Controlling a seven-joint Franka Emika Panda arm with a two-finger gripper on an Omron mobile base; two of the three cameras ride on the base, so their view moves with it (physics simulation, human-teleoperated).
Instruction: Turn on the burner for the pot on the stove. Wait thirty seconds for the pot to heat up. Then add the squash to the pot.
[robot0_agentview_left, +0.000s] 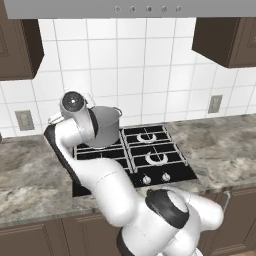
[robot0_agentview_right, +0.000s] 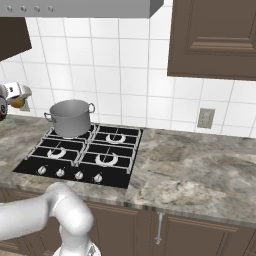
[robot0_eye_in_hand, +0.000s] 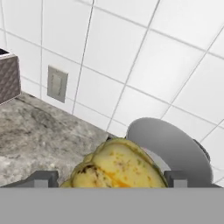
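Two-finger gripper (robot0_eye_in_hand: 107, 180) is holding the mottled yellow-orange squash (robot0_eye_in_hand: 114, 168) between wide-spread jaws, up in the air left of the tall grey brushed-metal stockpot (robot0_agentview_right: 70, 117), which is sitting on the black four-burner gas cooktop (robot0_agentview_right: 82, 156). Squash is looking firm, light, lumpy and possibly slick; gripping across its widest middle is seeming safest

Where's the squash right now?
The squash sits between the gripper fingers in the hand view, held up left of the pot on the stove's back-left burner, not over it yet.
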